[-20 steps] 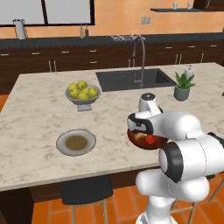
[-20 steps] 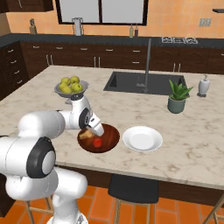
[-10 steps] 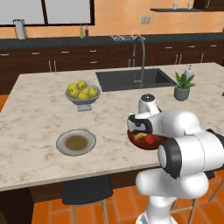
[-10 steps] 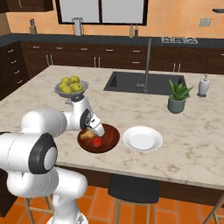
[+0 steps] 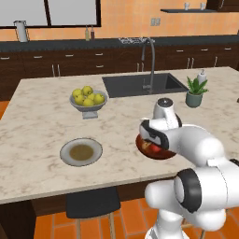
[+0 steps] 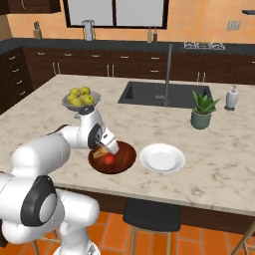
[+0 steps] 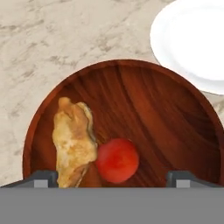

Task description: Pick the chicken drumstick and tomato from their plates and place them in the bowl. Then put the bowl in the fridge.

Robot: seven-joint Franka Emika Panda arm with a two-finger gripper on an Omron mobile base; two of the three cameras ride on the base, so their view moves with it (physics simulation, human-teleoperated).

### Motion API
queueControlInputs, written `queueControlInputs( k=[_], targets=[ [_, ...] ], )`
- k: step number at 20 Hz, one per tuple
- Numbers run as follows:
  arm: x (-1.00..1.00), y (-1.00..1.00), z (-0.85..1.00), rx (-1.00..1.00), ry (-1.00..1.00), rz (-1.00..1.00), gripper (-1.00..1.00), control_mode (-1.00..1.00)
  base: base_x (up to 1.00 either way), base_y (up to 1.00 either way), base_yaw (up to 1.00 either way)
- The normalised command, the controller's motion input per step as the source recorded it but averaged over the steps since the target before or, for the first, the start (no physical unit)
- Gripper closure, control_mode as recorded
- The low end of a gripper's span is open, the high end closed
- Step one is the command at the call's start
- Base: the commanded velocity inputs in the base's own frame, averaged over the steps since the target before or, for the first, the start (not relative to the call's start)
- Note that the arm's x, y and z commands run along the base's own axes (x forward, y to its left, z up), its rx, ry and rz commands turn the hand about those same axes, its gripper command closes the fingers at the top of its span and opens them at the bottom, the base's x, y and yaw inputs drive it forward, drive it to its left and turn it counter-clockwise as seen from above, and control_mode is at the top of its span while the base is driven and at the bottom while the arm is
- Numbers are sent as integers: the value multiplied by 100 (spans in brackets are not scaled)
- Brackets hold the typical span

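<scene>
Marble-topped island point(image 6: 219, 164) carries a wide dark reddish-brown wooden bowl point(image 7: 175, 127) directly beneath the hand point(image 7: 112, 178), whose fingers stand spread and released (nothing between them). Inside it lie the golden-tan chicken drumstick point(image 7: 74, 142) and the round red tomato point(image 7: 117, 160), touching. Just beyond sits a plain white plate point(image 7: 197, 39).

Marble island counter point(image 5: 37, 121): wooden bowl point(image 7: 175, 131), white plate point(image 6: 162, 158), grey plate point(image 5: 81, 151), fruit bowl point(image 5: 88, 103), potted plant point(image 6: 201, 110).

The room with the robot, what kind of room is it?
It looks like a home kitchen. There is a sink with a tall faucet in the marble island counter, dark cabinets along the wall, and a fruit bowl of apples.
</scene>
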Motion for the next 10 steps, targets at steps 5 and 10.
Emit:
queueControlInputs(
  k=[5,10],
  targets=[
    [-91,-27,54,6,-2,0,-100,-100,0,0,0],
    [-78,-54,6,14,0,0,-100,-100,0,0,0]
  ],
)
